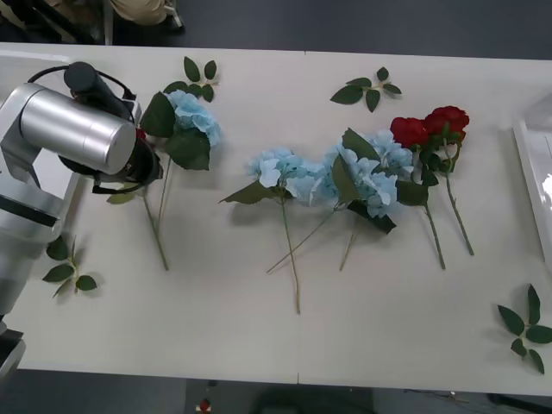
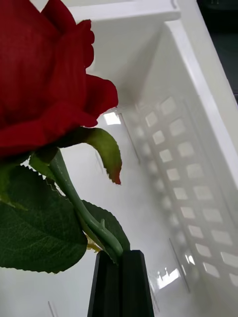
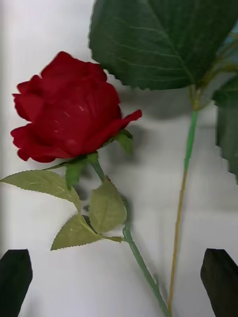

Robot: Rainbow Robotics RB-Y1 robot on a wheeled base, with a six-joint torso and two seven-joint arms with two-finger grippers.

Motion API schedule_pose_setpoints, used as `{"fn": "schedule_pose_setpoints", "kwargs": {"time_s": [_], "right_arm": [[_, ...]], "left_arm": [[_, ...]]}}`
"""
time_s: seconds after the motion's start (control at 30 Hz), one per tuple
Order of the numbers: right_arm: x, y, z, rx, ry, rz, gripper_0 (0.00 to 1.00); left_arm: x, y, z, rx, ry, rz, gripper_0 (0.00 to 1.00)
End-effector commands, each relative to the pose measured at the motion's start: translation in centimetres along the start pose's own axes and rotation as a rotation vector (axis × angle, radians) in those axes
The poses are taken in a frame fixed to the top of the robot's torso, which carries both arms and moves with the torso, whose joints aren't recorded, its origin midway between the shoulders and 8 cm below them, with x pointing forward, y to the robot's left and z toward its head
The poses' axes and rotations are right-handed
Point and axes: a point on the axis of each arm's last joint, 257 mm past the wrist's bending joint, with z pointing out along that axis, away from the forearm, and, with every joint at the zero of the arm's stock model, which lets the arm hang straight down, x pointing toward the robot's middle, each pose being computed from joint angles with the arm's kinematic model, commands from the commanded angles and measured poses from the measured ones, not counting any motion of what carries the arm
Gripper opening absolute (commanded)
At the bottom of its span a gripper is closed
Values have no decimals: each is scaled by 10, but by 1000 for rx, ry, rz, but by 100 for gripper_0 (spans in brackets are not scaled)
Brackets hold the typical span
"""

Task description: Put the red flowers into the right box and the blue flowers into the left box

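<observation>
In the right wrist view my right gripper (image 2: 120, 258) is shut on the green stem of a red flower (image 2: 44, 84), holding it above the white inside of the right box (image 2: 198, 163). My left gripper (image 3: 118, 261) is open over another red flower (image 3: 69, 114) lying on the table, its stem running between the fingers. A blue flower's big leaf (image 3: 158, 39) lies beside it. In the front view two red flowers (image 1: 431, 128) lie at the right. Blue flowers lie at the left (image 1: 194, 116) and in the middle (image 1: 285, 168). The right box's rim (image 1: 535, 177) shows at the right edge.
Loose green leaf sprigs lie at the back (image 1: 200, 73), back right (image 1: 369, 89), front left (image 1: 69, 267) and front right (image 1: 526, 328). The left arm's silver housing (image 1: 73, 129) covers the table's left end. Flower stems reach toward the front edge.
</observation>
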Motion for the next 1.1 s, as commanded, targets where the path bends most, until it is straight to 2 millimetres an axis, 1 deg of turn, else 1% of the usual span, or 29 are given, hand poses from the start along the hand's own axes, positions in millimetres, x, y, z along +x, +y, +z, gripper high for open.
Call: {"fn": "schedule_pose_setpoints", "kwargs": {"time_s": [0.03,0.2,0.3,0.47,0.5,0.53,0.57,0.63,0.67,0.7,0.8,0.83,0.93,1.03,1.1], "right_arm": [[-36,-24,-10,44,-85,29,0],[-38,-23,-9,41,-95,36,0],[-39,-22,-9,39,-100,36,0],[-41,-20,-9,32,-112,38,0],[-42,-16,-8,26,-118,37,0],[-44,-16,-8,24,-125,36,14],[-43,-14,-7,23,-125,35,22],[-44,-13,-7,19,-129,35,54],[-43,-11,-6,17,-129,34,62],[-42,-12,-6,18,-127,32,75],[-42,-11,-6,13,-127,29,87],[-41,-9,-5,11,-124,26,89],[-40,-7,-5,5,-122,18,94],[-41,-4,-5,-4,-122,17,97],[-34,5,-4,-40,-97,44,99]], "left_arm": [[-34,9,-7,39,-66,-60,100],[-39,13,-1,52,-87,-87,100],[-36,15,6,53,-82,-97,100],[-28,9,21,73,-67,-119,100],[-27,6,24,79,-67,-124,100],[-24,4,28,82,-64,-128,100],[-24,4,30,83,-65,-130,100],[-23,2,36,87,-67,-138,100],[-23,2,37,88,-69,-140,100],[-22,0,40,94,-72,-143,100],[-21,-1,43,93,-74,-145,100],[-22,-1,43,91,-76,-143,100],[-21,4,44,75,-74,-139,100],[-15,9,50,58,-62,-139,100],[-13,9,52,59,-57,-142,100]]}}
